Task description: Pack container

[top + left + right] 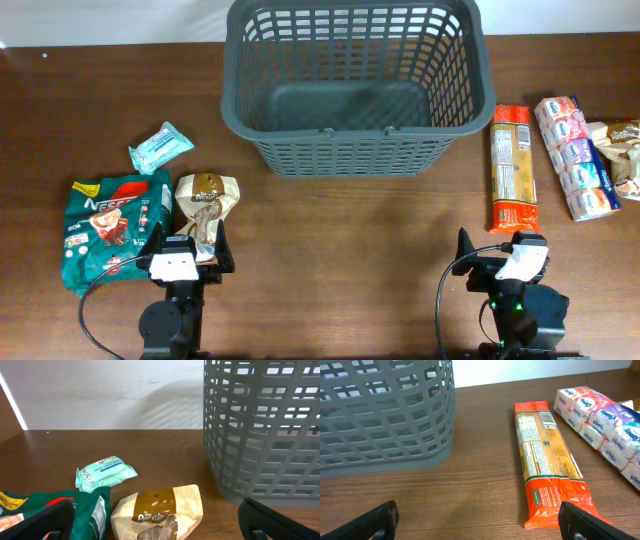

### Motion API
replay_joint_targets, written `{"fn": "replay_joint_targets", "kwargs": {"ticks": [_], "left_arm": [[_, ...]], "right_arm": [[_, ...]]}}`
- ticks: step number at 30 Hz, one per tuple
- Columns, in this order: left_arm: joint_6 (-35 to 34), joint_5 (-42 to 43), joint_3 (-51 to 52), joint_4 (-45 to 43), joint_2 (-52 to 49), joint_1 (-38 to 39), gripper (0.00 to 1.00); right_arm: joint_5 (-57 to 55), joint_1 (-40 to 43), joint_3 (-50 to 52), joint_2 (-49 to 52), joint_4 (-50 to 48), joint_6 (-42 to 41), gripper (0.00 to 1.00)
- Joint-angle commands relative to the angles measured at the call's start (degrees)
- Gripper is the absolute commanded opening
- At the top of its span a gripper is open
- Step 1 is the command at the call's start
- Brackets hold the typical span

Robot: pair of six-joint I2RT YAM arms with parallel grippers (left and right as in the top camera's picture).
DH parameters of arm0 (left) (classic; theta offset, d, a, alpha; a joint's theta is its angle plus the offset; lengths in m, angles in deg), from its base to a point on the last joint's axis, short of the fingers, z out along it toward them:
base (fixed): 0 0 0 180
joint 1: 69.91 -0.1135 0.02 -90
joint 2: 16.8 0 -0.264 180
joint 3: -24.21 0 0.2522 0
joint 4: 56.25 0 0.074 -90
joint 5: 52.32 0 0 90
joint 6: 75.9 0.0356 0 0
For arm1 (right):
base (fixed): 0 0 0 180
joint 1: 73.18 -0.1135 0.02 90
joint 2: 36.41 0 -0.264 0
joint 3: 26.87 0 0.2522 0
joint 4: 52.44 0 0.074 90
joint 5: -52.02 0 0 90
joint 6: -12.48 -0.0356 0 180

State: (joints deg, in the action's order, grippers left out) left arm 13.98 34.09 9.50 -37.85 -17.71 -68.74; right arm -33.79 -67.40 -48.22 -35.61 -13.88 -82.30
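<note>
The left gripper (188, 245) and right gripper (503, 246) sit at the near edge of the table (340, 250), jaws wide, holding nothing. The container (340, 155) stands empty at the far middle, so packing has not begun; next, probably, the left one closes on the pouch (207, 200) just ahead. The surface is dark wood, with a white wall (100, 395) behind.

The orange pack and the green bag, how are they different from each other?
The orange pack is long, narrow and straight; the green bag is broad and crumpled. The orange pack lies right of the grey basket; the green bag lies to its left, nearer the front. Both lie flat on the table, outside the basket.
</note>
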Motion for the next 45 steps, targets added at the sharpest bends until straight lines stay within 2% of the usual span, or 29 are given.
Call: {"fn": "replay_joint_targets", "kwargs": {"ticks": [1,38,45], "left_arm": [[-0.3,0.4,0.4,-0.1,-0.1,0.2,0.99],[-0.3,0.4,0.4,-1.1,-0.1,0.2,0.99],[-0.3,4.2,0.3,0.2,-0.1,0.2,0.99]], "right_arm": [[0.1,-0.6,0.4,-0.6,0.0,-0.6,0.99],[0.1,-0.6,0.4,-0.6,0.0,-0.6,0.99],[0.1,-0.6,0.4,-0.6,-0.7,-0.6,0.99]]}}
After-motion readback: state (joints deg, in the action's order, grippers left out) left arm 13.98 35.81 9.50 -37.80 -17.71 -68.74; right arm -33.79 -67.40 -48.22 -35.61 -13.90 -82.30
